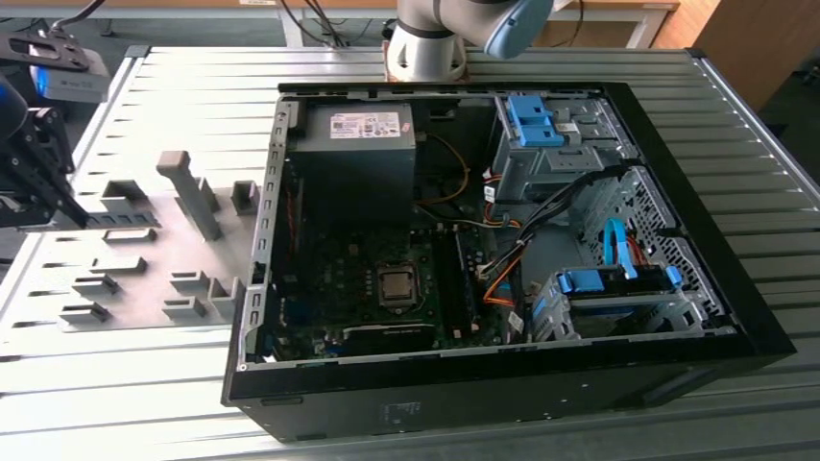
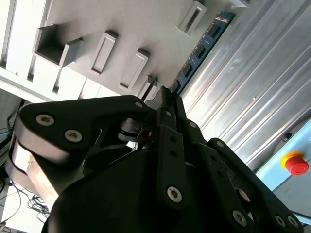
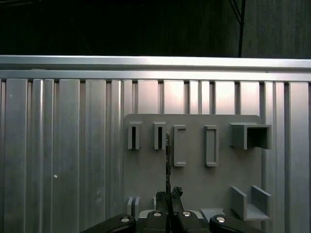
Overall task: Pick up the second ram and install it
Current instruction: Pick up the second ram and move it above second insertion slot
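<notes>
Second wrist view: the second ram [image 2: 199,51] is held by one end in the closed end effector [image 2: 165,93]; tilting could be caused by this narrow grip.

The exterior view looks down at a slant from high above the desk [image 1: 192,77]. It stands far enough back to take in the whole open computer case [image 1: 513,384] and the grey fixture plate [image 1: 148,240] on the exterior view's left. The first wrist view looks straight along the hand [image 3: 169,196], squarely onto that plate. The second wrist view sits close behind the hand's linkage and faces the plate obliquely. Both wrist views share the plate and the second ram [image 2: 204,46] clamped in the hand.
</notes>
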